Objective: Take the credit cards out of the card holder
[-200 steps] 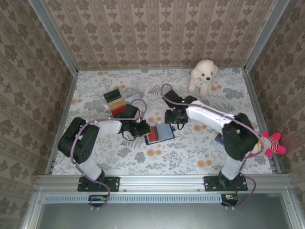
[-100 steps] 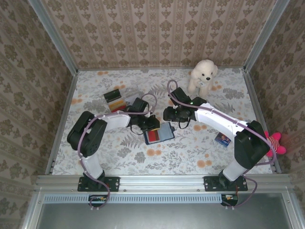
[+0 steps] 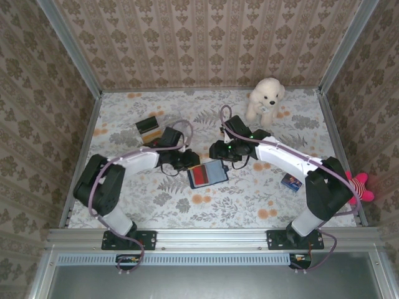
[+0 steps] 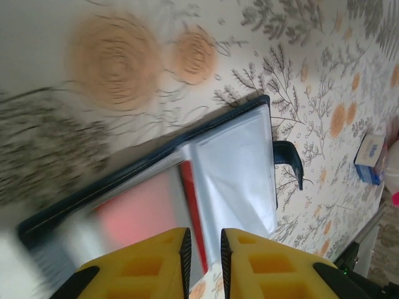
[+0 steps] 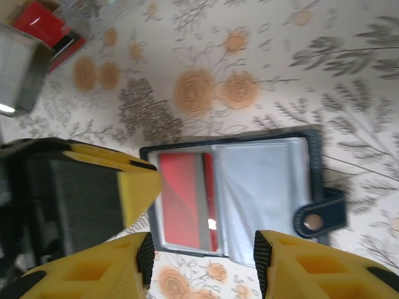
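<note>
Top external view: the holder (image 3: 207,174) lies open at mid-table, with a red card (image 3: 199,177) in one pocket and the clasp tab (image 5: 319,215) jutting from the grey side. The left gripper (image 4: 204,243) hovers by the red end, its fingers a narrow slit apart, grasping nothing. The right gripper (image 5: 201,261) hangs above the holder, spread wide and empty. The box (image 3: 149,128) sits apart, far-left.

Navy card holder (image 3: 209,172) open flat; red card (image 5: 181,199) inside.
</note>
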